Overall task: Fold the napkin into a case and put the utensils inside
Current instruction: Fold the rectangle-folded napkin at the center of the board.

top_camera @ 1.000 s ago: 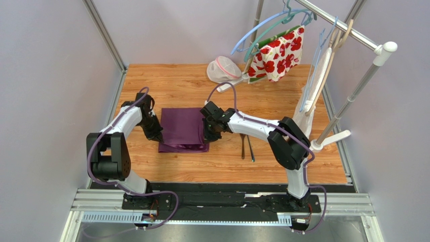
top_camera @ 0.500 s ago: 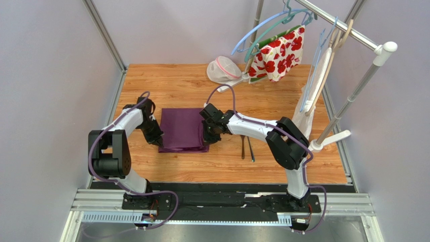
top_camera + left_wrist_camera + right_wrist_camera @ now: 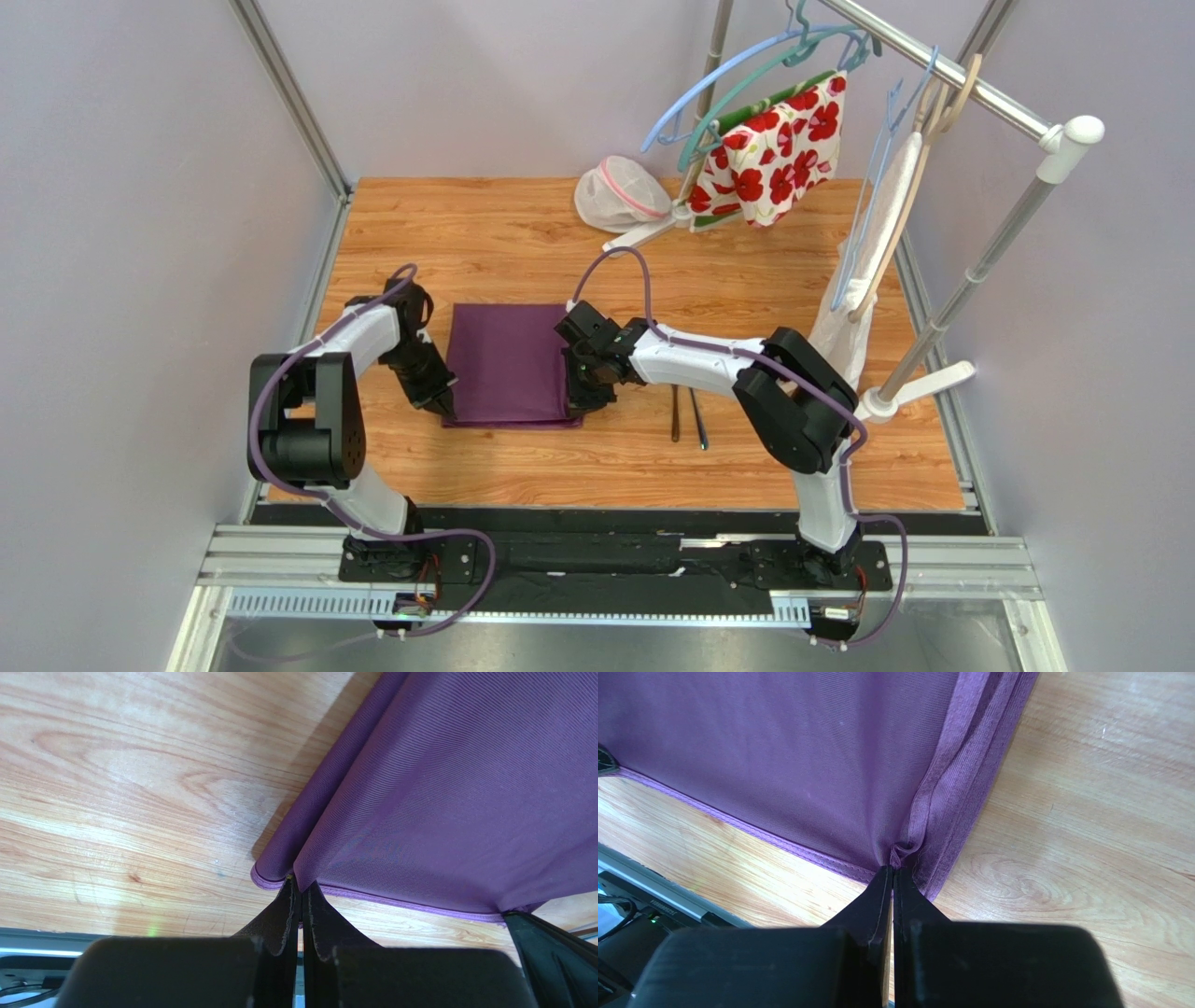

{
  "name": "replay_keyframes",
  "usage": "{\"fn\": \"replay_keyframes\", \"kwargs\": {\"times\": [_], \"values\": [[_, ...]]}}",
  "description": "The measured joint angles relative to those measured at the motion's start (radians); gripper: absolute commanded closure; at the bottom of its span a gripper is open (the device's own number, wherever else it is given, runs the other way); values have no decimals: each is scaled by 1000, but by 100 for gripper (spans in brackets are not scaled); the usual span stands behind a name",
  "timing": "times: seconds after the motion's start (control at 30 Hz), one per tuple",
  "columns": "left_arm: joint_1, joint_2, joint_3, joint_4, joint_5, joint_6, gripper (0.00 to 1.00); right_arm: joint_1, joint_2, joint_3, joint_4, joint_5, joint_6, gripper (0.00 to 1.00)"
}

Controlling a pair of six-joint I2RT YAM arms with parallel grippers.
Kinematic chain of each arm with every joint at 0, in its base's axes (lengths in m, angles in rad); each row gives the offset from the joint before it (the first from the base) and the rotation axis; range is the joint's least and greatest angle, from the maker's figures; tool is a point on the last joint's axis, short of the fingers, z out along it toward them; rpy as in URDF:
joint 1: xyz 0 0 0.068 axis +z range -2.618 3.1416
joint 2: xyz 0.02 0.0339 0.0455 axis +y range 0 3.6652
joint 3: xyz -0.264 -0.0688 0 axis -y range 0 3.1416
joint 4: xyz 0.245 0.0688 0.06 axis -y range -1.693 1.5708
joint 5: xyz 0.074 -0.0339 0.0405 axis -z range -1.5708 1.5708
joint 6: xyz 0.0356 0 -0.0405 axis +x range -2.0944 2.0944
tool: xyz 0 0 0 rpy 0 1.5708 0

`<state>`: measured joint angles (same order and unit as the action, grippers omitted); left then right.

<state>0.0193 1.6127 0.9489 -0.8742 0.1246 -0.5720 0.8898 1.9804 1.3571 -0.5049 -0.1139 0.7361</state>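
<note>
**A:** Top external view: why is the left pincer [image 3: 432, 389] sitting at one near corner of the napkin [image 3: 512, 367] and the right pincer [image 3: 589, 385] at the other?

**B:** I'm judging that they're sharing the near edge. With a corner each, the cloth is staying level between them, so a fold should come out square rather than skewed.

**A:** Where is the napkin lying?

**B:** It's lying on the bench [image 3: 561, 238], left of centre, between the two pincers. In the wrist views the top layer is pulling taut off the wood, and another layer is resting flat beneath it.

**A:** How are the jaws standing?

**B:** The left ones are pressing nearly together, with only the corner of the top layer between the tips. The right ones are doing the same at their corner, where the cloth is bunching into a small pucker. Neither is touching anything else.

**A:** And the utensils [image 3: 686, 410]?

**B:** They're lying side by side on the wood to the right of the napkin, apart from it and untouched. I'm guessing they're waiting there until the case is made.
</note>
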Motion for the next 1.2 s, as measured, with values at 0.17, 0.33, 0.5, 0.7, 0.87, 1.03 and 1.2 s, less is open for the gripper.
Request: {"fn": "replay_keyframes", "kwargs": {"times": [0.17,0.33,0.5,0.7,0.87,1.03,1.2], "values": [[19,-2,-14,0,5,-20,91,3,0,-11,16,-3,0,98],[30,-8,-16,-5,7,-31,86,5,-2,-15,25,-5,0,91],[36,-11,-16,-8,-3,-32,78,5,-2,-16,22,-4,-3,79],[51,-25,-15,-35,-14,-31,63,5,-16,-37,10,-5,-8,72],[55,-65,-3,-72,-7,-32,64,5,-65,-55,-19,0,-23,68],[55,-138,10,-95,11,-30,75,4,-133,-57,-39,12,-61,60],[55,-217,10,-72,109,-20,89,3,-125,-20,-53,-6,-113,66]]}}
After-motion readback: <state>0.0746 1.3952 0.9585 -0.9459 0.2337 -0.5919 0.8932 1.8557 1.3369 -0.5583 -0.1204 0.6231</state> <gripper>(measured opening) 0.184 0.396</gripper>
